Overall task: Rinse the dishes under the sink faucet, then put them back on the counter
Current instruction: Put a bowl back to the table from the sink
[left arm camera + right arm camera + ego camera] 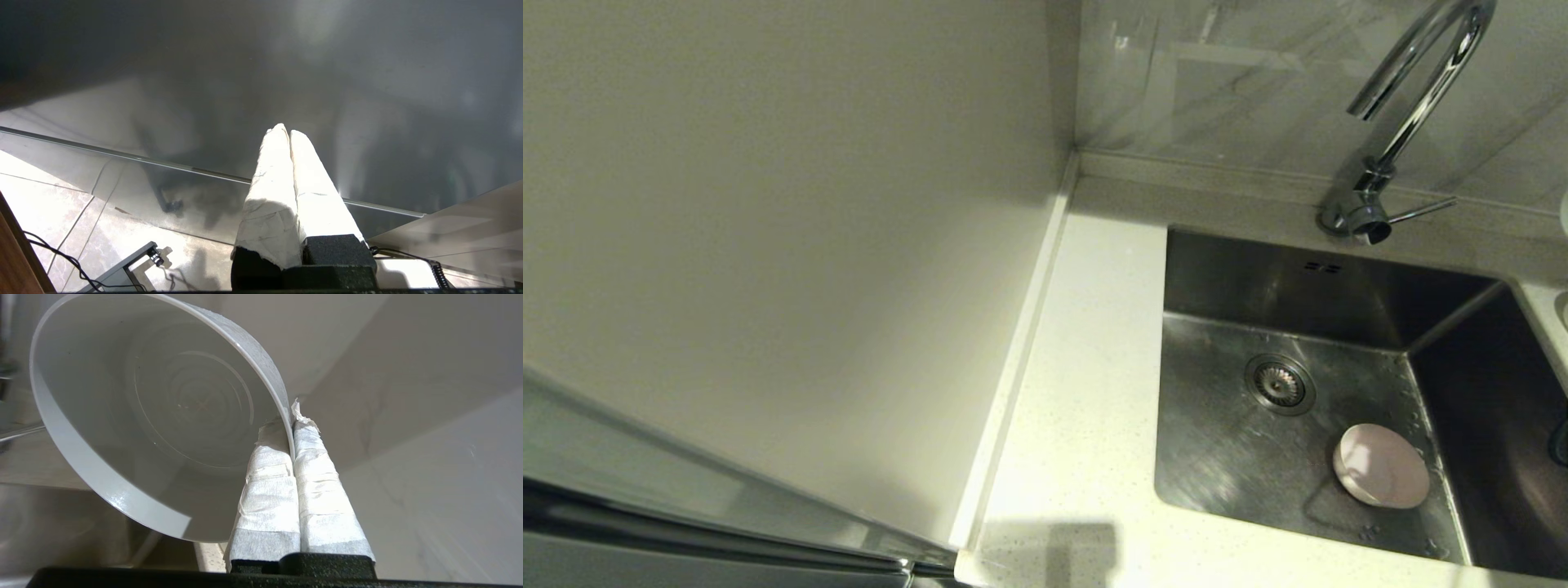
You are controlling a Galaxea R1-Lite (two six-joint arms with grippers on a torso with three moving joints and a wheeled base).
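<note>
- Your right gripper (pixel 292 435) is pinched tight on the rim of a whitish bowl (pixel 163 416): one taped finger (pixel 267 486) lies inside the wall, the other outside, and the bowl hangs tipped on its side with its hollow facing the wrist camera.
- Your left gripper (pixel 289 132) is pressed together on nothing, parked low over a tiled floor (pixel 49 200), well apart from the sink.
- In the head view neither arm shows.
- The sink (pixel 1225 457) is set into the speckled desk (pixel 1086 367); the pale pink bowl (pixel 1381 465) lies on the basin floor, near the right wall and just this side of the drain strainer (pixel 1280 383).
- Behind the sink stands the chrome faucet (pixel 1413 106), its thin lever (pixel 1421 211) pointing right from the base.
</note>
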